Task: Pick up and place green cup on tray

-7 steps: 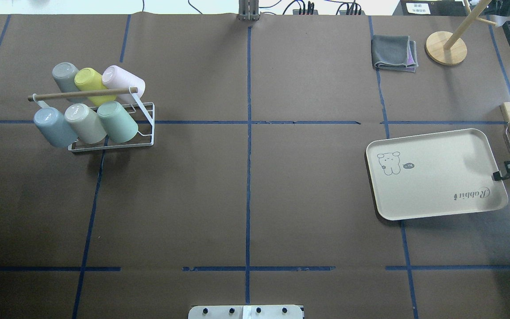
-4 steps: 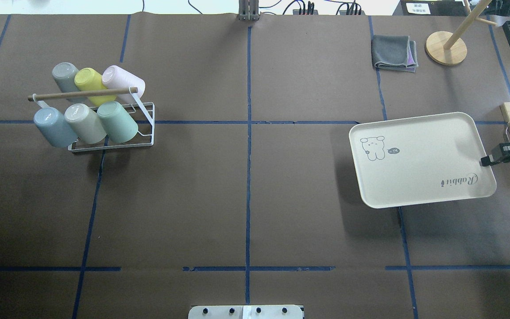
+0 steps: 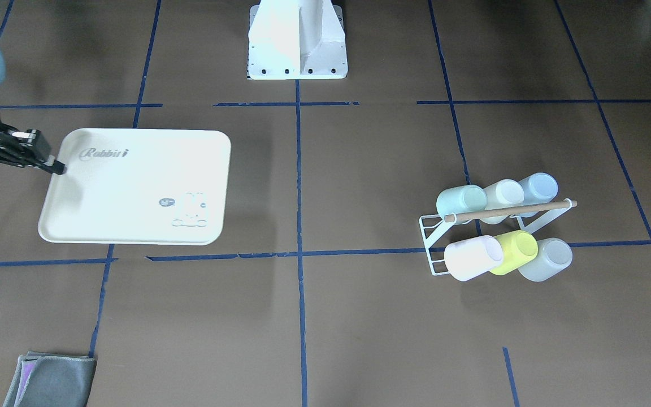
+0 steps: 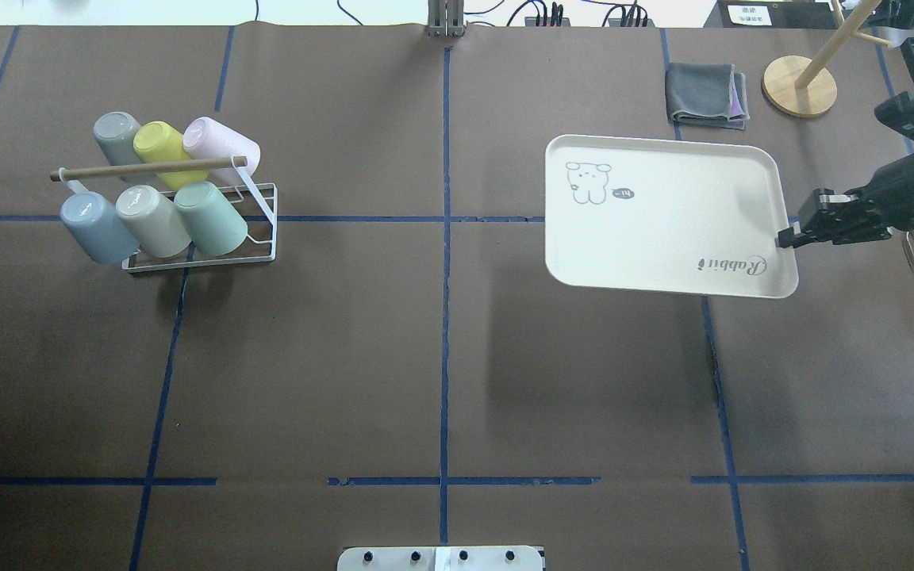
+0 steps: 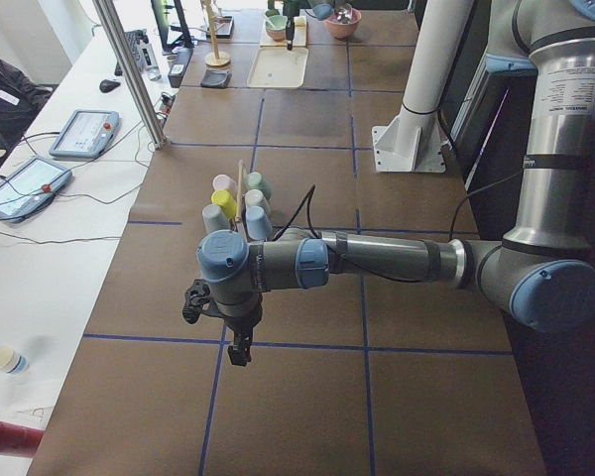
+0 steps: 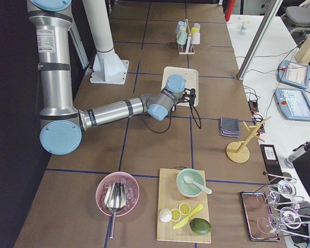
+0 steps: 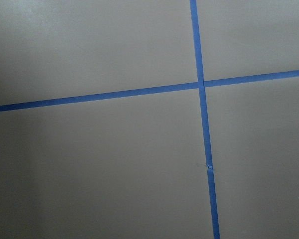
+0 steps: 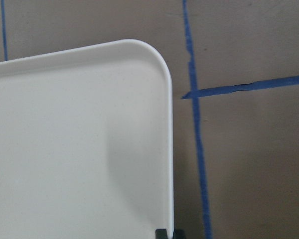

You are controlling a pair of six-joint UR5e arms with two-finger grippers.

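The green cup [image 4: 211,218], pale mint, lies tilted in the front row of a white wire rack [image 4: 265,208] on the table's left side, also seen from across the table [image 3: 461,200]. The cream tray [image 4: 663,214] with the "Rabbit" script hangs above the table at the right, casting a shadow below it. My right gripper [image 4: 786,238] is shut on the tray's right edge [image 8: 168,149], as the front-facing view [image 3: 57,167] also shows. My left gripper [image 5: 240,352] shows only in the exterior left view, above bare table, and it is empty, but I cannot tell whether it is open or shut.
The rack also holds blue, beige, grey, yellow-green and pink cups under a wooden bar [image 4: 147,168]. A folded grey cloth [image 4: 707,95] and a wooden stand [image 4: 798,86] sit at the far right. A cutting board with a bowl [image 6: 183,212] and a pink bowl [image 6: 117,194] lie beyond the right arm.
The right gripper has carried the tray up off the table, further from the robot and toward the centre; its shadow now lies well apart from it. The cups have not moved.
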